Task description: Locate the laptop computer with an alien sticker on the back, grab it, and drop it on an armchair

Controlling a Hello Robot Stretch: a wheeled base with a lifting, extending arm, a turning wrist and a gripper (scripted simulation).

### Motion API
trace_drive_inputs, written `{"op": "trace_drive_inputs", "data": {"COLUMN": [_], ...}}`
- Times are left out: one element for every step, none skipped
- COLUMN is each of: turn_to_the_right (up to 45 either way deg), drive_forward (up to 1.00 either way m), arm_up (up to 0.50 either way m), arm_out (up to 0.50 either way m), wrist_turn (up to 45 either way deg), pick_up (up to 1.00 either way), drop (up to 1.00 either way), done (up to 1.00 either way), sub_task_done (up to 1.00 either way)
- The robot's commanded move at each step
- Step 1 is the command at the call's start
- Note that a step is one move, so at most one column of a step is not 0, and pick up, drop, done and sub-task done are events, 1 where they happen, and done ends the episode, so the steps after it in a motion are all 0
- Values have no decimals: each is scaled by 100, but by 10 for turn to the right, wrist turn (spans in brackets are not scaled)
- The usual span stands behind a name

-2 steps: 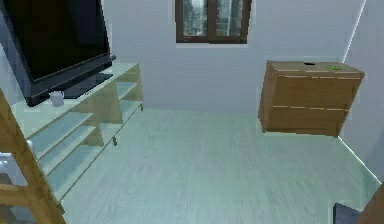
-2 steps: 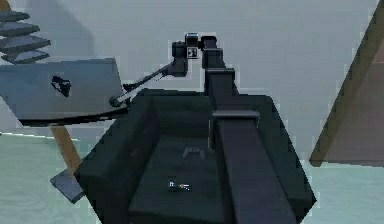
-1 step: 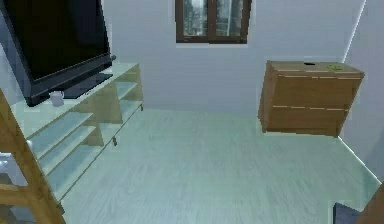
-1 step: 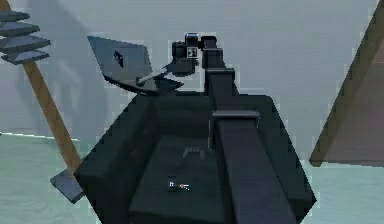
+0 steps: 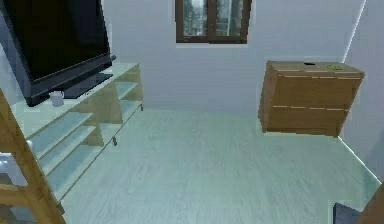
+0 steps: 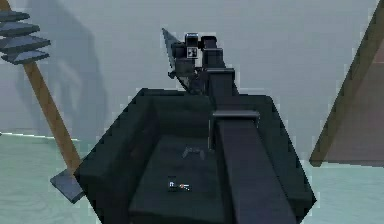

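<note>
Where the arm (image 6: 245, 165) ends at the upper middle of the arm side view, the jaws hold a thin grey laptop (image 6: 172, 52), hanging clear before the wall just above the back of a dark armchair (image 6: 120, 150). A TV (image 5: 55, 40) fills the forward view's upper left.

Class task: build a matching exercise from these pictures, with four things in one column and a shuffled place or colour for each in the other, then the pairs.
1 television
2 dresser
3 window
4 armchair

A brown wood, at the forward view's right
B dark, in the arm side view
C on the pale green stand
D at the forward view's top edge

Pairs: 1-C, 2-A, 3-D, 4-B
</note>
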Motion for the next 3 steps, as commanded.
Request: {"op": "trace_drive_inputs", "data": {"turn_to_the_right": [0, 0, 0], "drive_forward": [0, 0, 0], "arm_up": [-36, -32, 0], "arm_out": [0, 0, 0], "wrist_turn": [0, 0, 0], "pick_up": [0, 0, 0], "drop": [0, 0, 100], "done": [0, 0, 0], "sub_task_done": [0, 0, 0]}}
